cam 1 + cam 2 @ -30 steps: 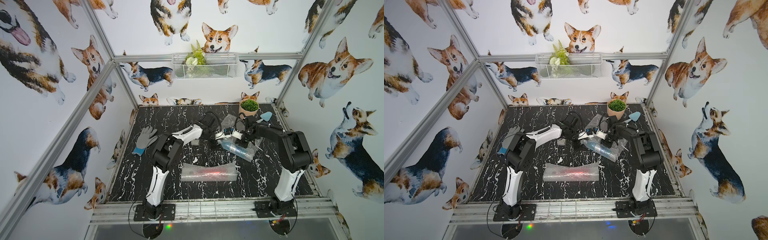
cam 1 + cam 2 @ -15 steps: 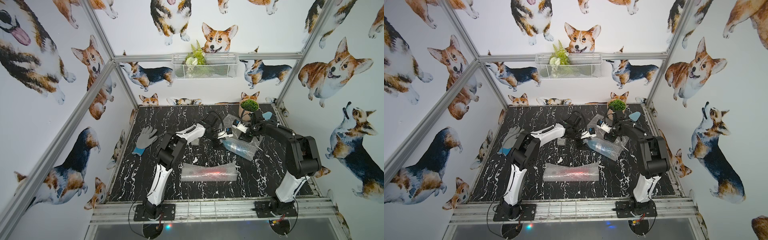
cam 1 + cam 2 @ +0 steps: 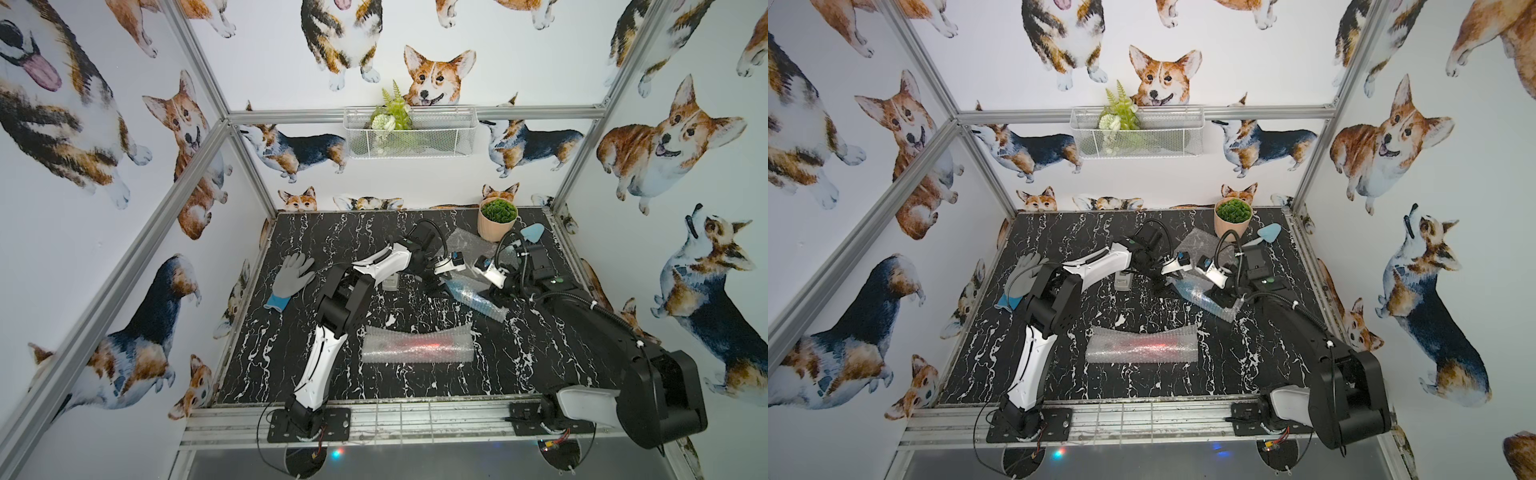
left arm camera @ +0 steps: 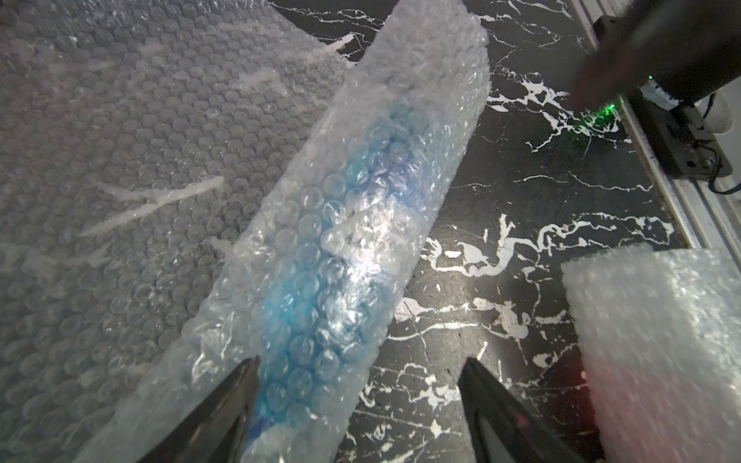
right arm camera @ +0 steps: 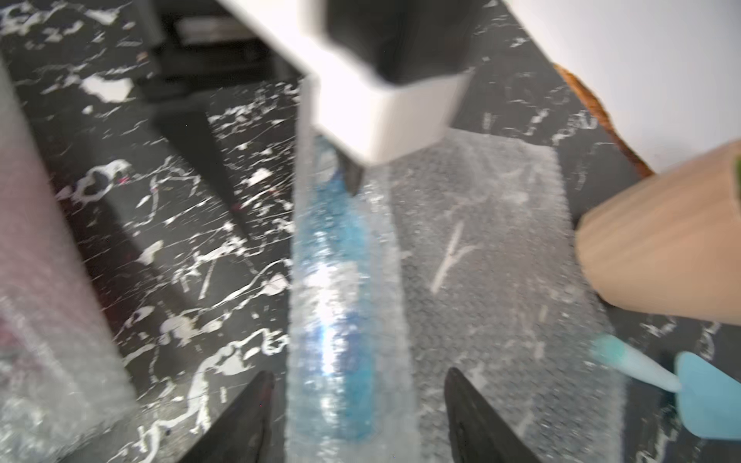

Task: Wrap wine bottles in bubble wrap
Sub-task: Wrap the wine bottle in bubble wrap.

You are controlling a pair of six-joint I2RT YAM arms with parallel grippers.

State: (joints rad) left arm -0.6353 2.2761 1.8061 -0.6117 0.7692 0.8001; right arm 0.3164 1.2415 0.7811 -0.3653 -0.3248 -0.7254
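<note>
The blue wine bottle (image 3: 473,297) (image 3: 1204,297) lies rolled in bubble wrap (image 4: 345,248) at the back right of the table. The loose rest of its sheet (image 4: 120,160) lies flat beside it. My left gripper (image 4: 359,373) is open over the roll's left end, and one finger (image 4: 240,397) touches the wrap. My right gripper (image 5: 357,385) is open, its jaws on either side of the roll's (image 5: 345,300) other end. The red-pink bottle lies in a second bubble wrap roll (image 3: 417,344) (image 3: 1142,344) nearer the front.
A grey glove (image 3: 291,274) lies at the left. A grey tape dispenser (image 3: 390,282) sits under the left arm. A potted plant (image 3: 496,218) and a blue scoop (image 3: 532,232) stand at the back right, close to the sheet. A wire basket (image 3: 409,131) hangs on the back wall.
My right gripper has opened around the wrapped blue bottle, and the right arm's elbow has swung down toward the front right. The left gripper stays open in place.
</note>
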